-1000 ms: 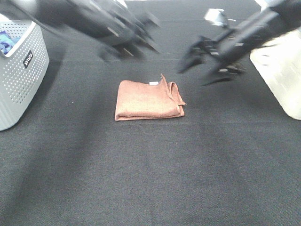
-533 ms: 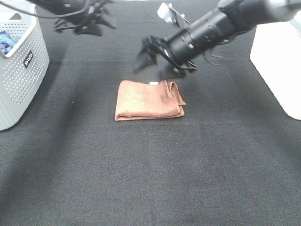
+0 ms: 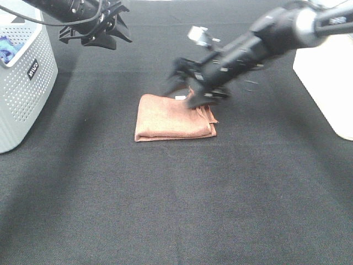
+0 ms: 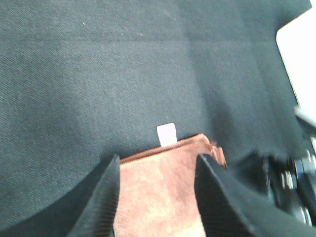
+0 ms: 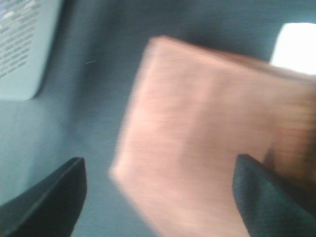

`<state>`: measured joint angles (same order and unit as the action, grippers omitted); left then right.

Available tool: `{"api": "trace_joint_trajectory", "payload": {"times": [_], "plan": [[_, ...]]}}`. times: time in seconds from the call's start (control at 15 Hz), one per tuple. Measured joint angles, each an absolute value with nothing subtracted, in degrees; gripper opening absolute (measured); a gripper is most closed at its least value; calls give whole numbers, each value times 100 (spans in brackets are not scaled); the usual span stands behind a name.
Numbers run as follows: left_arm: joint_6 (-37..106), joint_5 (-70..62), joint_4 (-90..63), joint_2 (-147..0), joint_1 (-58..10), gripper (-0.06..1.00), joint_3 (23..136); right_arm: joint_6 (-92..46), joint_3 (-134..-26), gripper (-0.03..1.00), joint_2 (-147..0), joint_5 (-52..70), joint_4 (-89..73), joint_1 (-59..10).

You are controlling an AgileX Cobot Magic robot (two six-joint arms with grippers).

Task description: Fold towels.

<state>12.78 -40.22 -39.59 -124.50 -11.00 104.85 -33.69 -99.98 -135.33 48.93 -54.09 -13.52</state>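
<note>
Overhead first: the reddish-brown square microfibre towel (image 3: pixel 174 117) is lying folded into a flat rectangle on the black fabric-covered table (image 3: pixel 176 210), its small white tag (image 3: pixel 180 97) poking out at the far edge. The right gripper (image 3: pixel 187 88) is hanging right at that far edge beside the tag. It is smeared by blur, so I cannot tell whether it is touching the cloth. The left gripper (image 3: pixel 96 30) is hovering well apart from the towel, on the side of the grey perforated plastic basket (image 3: pixel 25 83). A blue cloth (image 3: pixel 6 48) is peeking over the basket's rim, mostly cut off. A white container (image 3: pixel 325 83) is sitting on the towel's other side, only partly in frame.

From the left wrist, the left gripper (image 4: pixel 158 158) is showing its jaws partly open with nothing between them. The towel (image 4: pixel 158 197) and tag (image 4: pixel 166 134) are lying far beneath it.

From the right wrist, everything is blurring. The right gripper (image 5: pixel 159 160) is holding its jaws wide apart and gripping nothing, with the towel (image 5: pixel 207 128) filling the gap beneath them.
</note>
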Motion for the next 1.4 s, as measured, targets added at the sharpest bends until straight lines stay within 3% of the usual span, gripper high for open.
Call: {"api": "trace_joint_trajectory", "payload": {"times": [0.6, 1.4], "plan": [[1278, -4125, -3753, -12405, -1100, 46, 10485, -1971, -10004, 76, -13350, 4509, -3105, -1106], [372, -6543, -785, -10061, -1100, 46, 10462, -1180, -10010, 76, -11127, 6881, -1896, -1106]]}}
